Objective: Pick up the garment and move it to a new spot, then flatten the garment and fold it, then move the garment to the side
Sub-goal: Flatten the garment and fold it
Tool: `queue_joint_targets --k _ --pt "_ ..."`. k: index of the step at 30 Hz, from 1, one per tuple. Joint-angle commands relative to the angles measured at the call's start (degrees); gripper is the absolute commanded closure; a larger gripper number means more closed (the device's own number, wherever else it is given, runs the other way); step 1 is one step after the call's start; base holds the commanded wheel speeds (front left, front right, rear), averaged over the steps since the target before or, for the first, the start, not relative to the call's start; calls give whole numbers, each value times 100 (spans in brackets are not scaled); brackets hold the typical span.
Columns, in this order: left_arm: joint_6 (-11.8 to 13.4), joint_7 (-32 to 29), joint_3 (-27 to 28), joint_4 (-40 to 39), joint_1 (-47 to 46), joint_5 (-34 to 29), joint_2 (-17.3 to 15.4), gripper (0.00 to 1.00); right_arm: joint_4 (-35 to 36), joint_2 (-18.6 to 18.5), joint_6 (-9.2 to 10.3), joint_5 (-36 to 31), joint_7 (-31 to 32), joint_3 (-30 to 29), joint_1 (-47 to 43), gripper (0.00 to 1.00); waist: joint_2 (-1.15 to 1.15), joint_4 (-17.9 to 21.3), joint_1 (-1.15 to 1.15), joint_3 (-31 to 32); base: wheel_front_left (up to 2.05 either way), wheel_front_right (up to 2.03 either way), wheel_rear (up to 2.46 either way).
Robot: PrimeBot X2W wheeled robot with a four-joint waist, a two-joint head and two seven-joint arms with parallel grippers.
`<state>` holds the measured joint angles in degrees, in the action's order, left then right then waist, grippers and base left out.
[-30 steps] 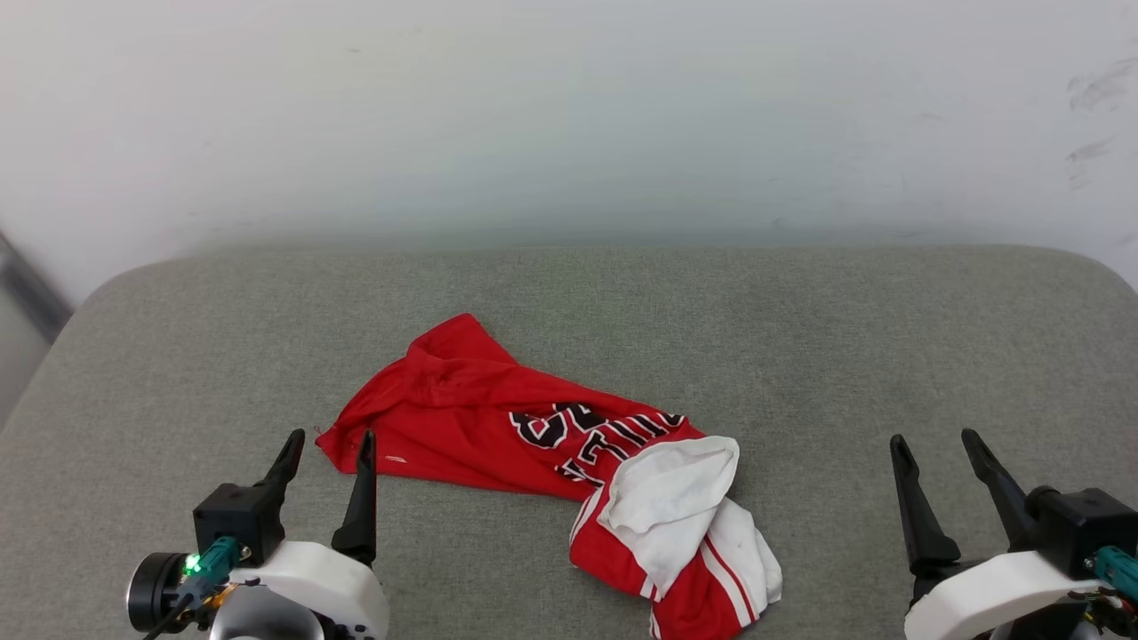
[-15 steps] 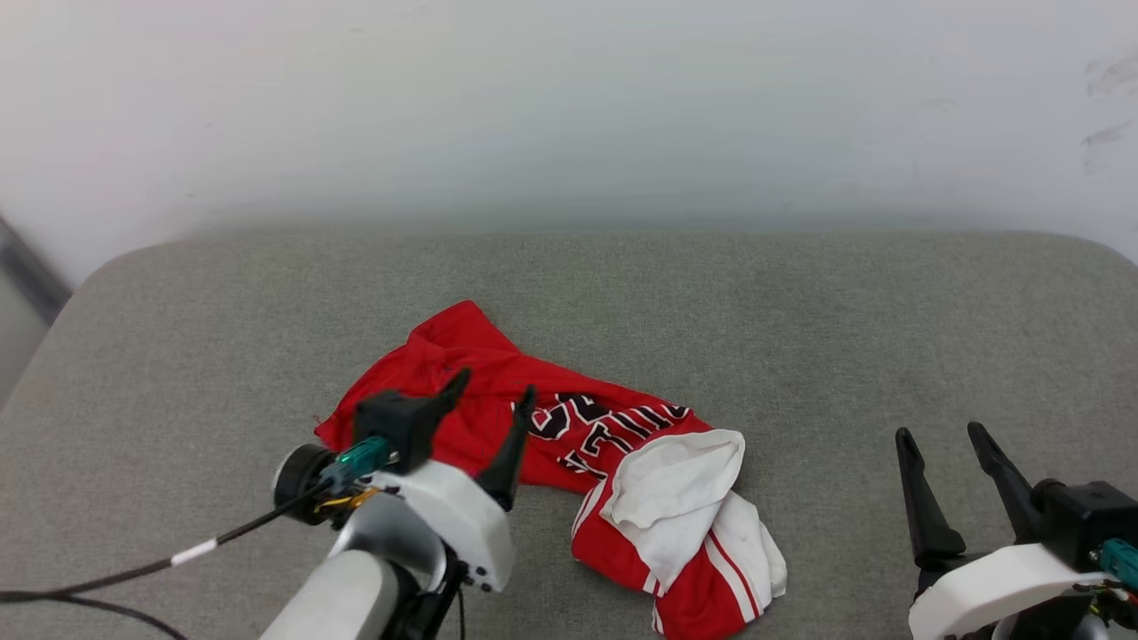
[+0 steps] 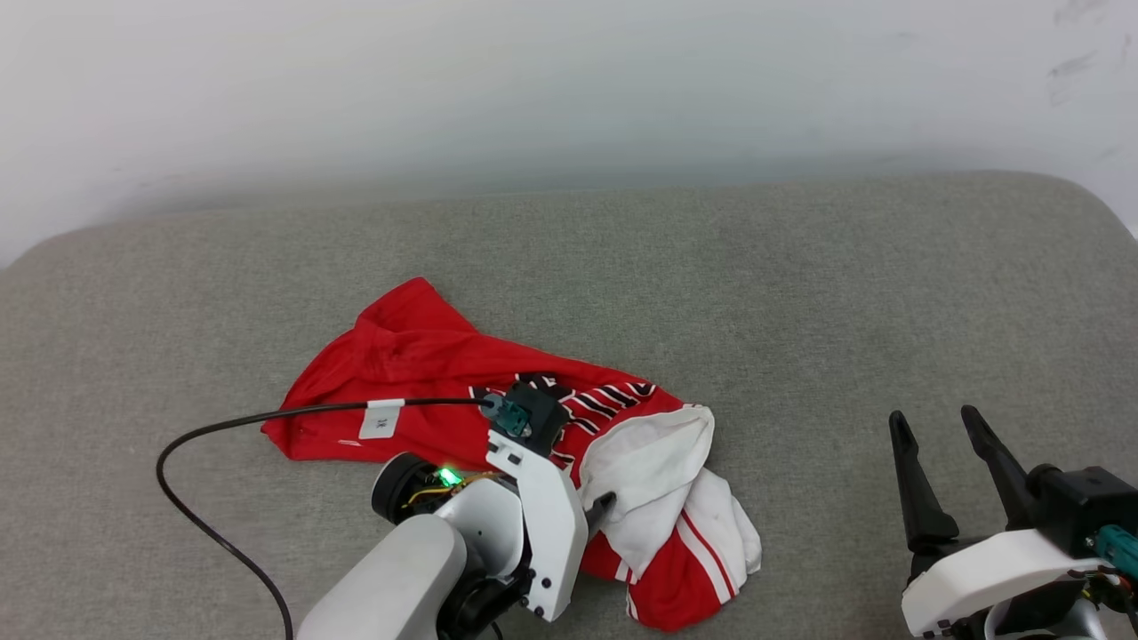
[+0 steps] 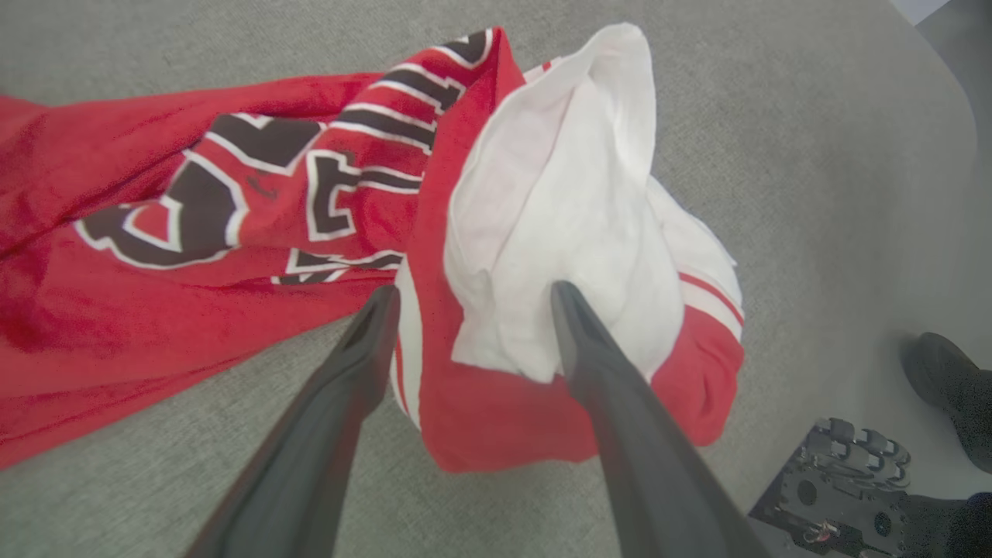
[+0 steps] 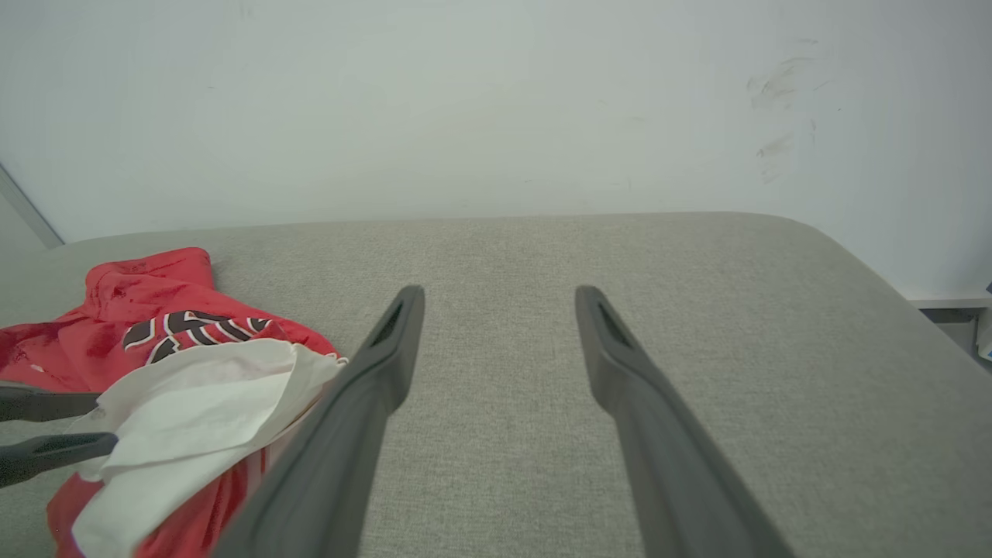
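The garment (image 3: 391,373) lies crumpled on the grey cushioned surface (image 3: 800,284): red cloth with black-and-white lettering (image 4: 217,201) and a white part (image 3: 653,462) with red-and-white stripes at its near right end. My left gripper (image 4: 473,294) hangs open over that end, pointing down. One finger (image 4: 364,349) is above the red striped edge and the other above the white cloth (image 4: 558,201). The same gripper (image 5: 107,420) shows beside the white cloth at the right wrist view's left edge. My right gripper (image 3: 933,415) stands open with nothing in it, far right of the garment.
The left arm's black cable (image 3: 267,418) loops across the red cloth and the cushion. A pale wall (image 3: 569,80) runs behind the surface. The cushion's rounded right corner (image 5: 868,263) is at the far right. The floor and a dark shoe-like shape (image 4: 945,380) appear beyond the near edge.
My left arm has swung from the near left to over the garment's white end, fingers tipped downward. The head camera has shifted. The right gripper has stayed put, and the garment has not moved.
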<state>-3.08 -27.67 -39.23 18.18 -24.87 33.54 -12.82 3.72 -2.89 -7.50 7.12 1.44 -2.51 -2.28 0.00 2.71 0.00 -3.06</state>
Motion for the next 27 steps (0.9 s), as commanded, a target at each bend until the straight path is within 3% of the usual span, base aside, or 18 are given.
queue_joint_targets --k 1,2,3,4,5,10,15,20,27 --pt "-41 -103 -50 46 -55 54 -10 0 -18 4 2 16 -56 4 84 0 0 25 0 -28 0 0 0" --pt "-48 -154 -64 64 -89 57 -13 0 -40 3 2 13 -57 8 92 0 0 33 0 -38 0 0 0" --pt "-72 -208 -82 91 -121 69 -17 36 -56 3 2 25 -71 14 99 0 0 40 0 -49 0 0 0" --pt "-82 -217 -87 108 -145 90 -12 84 -72 3 2 31 -83 14 105 0 0 44 0 -59 0 0 0" --pt "-89 -208 -89 124 -164 91 -5 100 -85 3 2 27 -94 15 118 0 0 50 0 -65 0 0 0" --pt "-113 -35 -67 123 -252 51 3 100 -138 3 2 49 -126 -21 130 0 0 21 0 -53 0 0 0" --pt "79 407 178 -108 -261 -18 -134 100 -162 2 2 62 -143 -151 50 0 0 -172 0 20 0 0 0" --pt "553 935 711 -509 109 23 -470 100 -169 2 2 104 -159 -191 36 0 0 -364 0 82 0 0 0" --pt "1455 1434 1843 -1011 1361 469 -1064 100 -178 2 2 134 -178 -268 -12 0 0 -595 0 104 0 0 0"
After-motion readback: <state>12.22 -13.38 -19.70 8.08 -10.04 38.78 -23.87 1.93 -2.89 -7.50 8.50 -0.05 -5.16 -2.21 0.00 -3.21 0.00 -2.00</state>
